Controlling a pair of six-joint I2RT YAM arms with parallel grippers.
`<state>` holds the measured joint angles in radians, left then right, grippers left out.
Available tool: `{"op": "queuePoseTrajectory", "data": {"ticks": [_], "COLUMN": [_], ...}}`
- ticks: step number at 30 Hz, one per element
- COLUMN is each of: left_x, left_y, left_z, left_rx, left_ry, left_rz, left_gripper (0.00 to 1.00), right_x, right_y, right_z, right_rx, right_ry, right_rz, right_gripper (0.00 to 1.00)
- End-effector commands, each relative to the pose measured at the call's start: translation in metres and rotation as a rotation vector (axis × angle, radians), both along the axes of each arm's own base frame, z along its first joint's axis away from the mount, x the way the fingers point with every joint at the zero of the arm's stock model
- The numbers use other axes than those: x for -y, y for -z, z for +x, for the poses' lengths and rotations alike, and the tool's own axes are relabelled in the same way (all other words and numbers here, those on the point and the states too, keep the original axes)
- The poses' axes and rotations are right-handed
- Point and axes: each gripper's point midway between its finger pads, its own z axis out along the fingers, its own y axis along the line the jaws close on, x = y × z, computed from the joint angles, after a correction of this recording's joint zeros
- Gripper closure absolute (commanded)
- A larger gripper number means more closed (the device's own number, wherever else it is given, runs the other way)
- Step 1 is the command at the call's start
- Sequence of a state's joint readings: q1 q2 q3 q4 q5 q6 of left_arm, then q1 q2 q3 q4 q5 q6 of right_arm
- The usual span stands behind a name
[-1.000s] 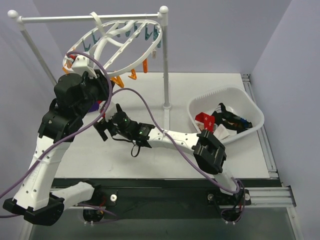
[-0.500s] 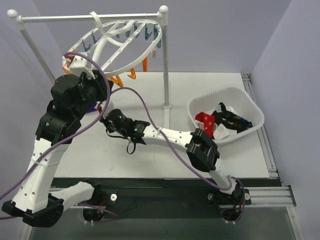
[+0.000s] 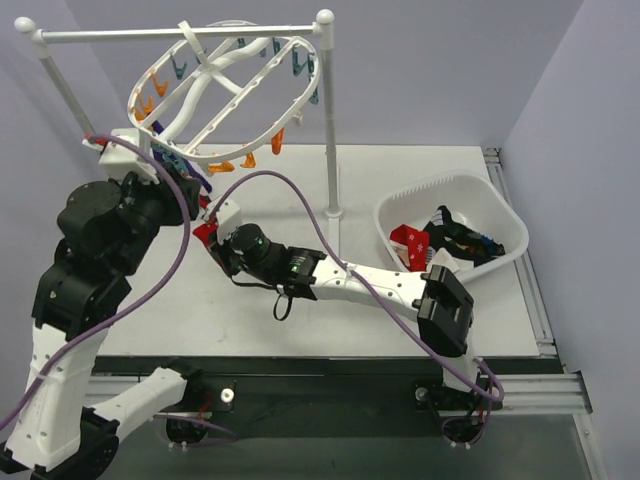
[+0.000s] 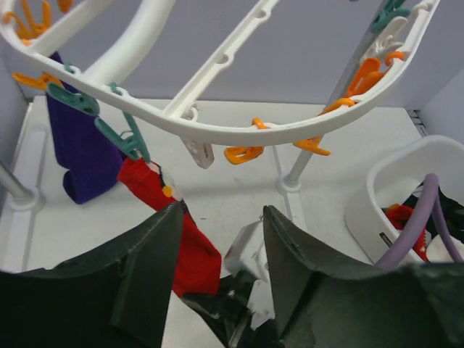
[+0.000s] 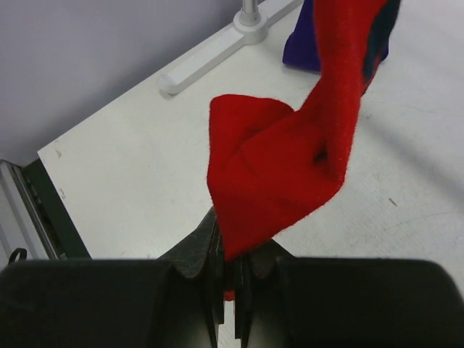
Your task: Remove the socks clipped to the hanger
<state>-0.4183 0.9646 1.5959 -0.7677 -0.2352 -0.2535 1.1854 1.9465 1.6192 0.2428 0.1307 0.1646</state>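
The white oval hanger (image 3: 200,95) hangs tilted from the rail, orange and teal clips around its rim (image 4: 217,134). A purple sock (image 4: 80,148) and a red sock (image 4: 174,225) hang side by side from teal clips at its left side. My right gripper (image 5: 230,272) is shut on the lower folded end of the red sock (image 5: 283,174), well above the table under the hanger (image 3: 215,238). My left gripper (image 4: 221,246) is open below the hanger rim, nothing between its fingers, pointing nearly level.
The white pole stand (image 3: 330,120) carries the hanger; its base foot (image 5: 217,51) lies close behind the red sock. A white basin (image 3: 500,205) at the right holds several loose socks (image 3: 440,235). A purple cable (image 3: 300,215) loops over the right arm.
The right gripper shut on the red sock. The left gripper opened and its arm drew back to the left. The hanger swung up and tilted.
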Motion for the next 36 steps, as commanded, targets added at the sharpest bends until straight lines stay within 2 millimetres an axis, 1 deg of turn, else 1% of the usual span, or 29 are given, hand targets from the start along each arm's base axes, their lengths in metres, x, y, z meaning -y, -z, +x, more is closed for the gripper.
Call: {"op": "queuePoseTrajectory", "data": {"ticks": [1,3,6,8,9,10,12,13,14,15,16,18,19,20,23,24,26,28,29,36], "left_x": [-0.032,-0.043,-0.046,-0.043,-0.029,-0.044,-0.05,-0.062,-0.064,-0.071,-0.074,-0.07,-0.067,-0.061,-0.059,-0.056,-0.05,-0.05,-0.05,-0.053], "left_y": [-0.001,0.006,0.018,0.024,0.024,0.026,0.025,0.021,0.021,0.02,0.02,0.023,0.025,0.024,0.017,0.009,0.008,0.012,0.011,0.011], "left_z": [-0.012,-0.009,0.001,0.012,0.014,0.023,0.029,0.032,0.033,0.035,0.039,0.044,0.049,0.049,0.049,0.048,0.049,0.055,0.057,0.075], "left_rx": [0.001,-0.025,-0.066,-0.095,-0.109,-0.121,-0.127,-0.115,-0.111,-0.107,-0.1,-0.11,-0.104,-0.098,-0.044,-0.013,-0.009,-0.032,-0.033,-0.033], "left_ry": [-0.127,-0.205,-0.238,-0.219,-0.131,-0.167,-0.16,-0.185,-0.189,-0.206,-0.183,-0.15,-0.124,-0.09,-0.079,-0.068,-0.029,-0.025,-0.025,-0.028], "left_rz": [0.059,0.069,0.062,0.039,-0.017,-0.046,-0.104,-0.121,-0.132,-0.155,-0.18,-0.238,-0.258,-0.275,-0.306,-0.316,-0.327,-0.333,-0.331,-0.326], "left_gripper": [0.46,0.46,0.47,0.47,0.46,0.46,0.46,0.46,0.43,0.41,0.4,0.39,0.39,0.4,0.39,0.37,0.35,0.33,0.32,0.32], "right_x": [0.005,0.006,0.01,0.016,0.018,0.023,0.025,0.027,0.029,0.03,0.031,0.031,0.031,0.031,0.031,0.031,0.032,0.032,0.032,0.03], "right_y": [-0.031,-0.03,-0.036,-0.04,-0.042,-0.042,-0.044,-0.046,-0.042,-0.042,-0.043,-0.041,-0.043,-0.043,-0.045,-0.044,-0.046,-0.044,-0.047,-0.048], "right_z": [-0.002,-0.005,-0.01,-0.013,-0.015,-0.017,-0.02,-0.021,-0.023,-0.023,-0.025,-0.026,-0.027,-0.027,-0.03,-0.03,-0.031,-0.031,-0.031,-0.033], "right_rx": [0.007,-0.006,-0.009,-0.01,-0.01,-0.012,-0.011,-0.007,-0.012,-0.013,-0.014,-0.013,-0.012,-0.012,-0.009,-0.01,-0.009,-0.011,-0.01,-0.012], "right_ry": [-0.003,-0.011,-0.025,-0.024,-0.025,-0.026,-0.041,-0.047,-0.05,-0.052,-0.055,-0.067,-0.069,-0.073,-0.088,-0.088,-0.09,-0.089,-0.091,-0.099], "right_rz": [0.066,0.065,0.073,0.083,0.092,0.095,0.104,0.105,0.097,0.097,0.097,0.094,0.097,0.098,0.099,0.097,0.102,0.098,0.106,0.111], "right_gripper": [1.0,1.0,1.0,1.0,1.0,1.0,1.0,1.0,1.0,1.0,1.0,1.0,1.0,1.0,1.0,1.0,1.0,1.0,1.0,1.0]}}
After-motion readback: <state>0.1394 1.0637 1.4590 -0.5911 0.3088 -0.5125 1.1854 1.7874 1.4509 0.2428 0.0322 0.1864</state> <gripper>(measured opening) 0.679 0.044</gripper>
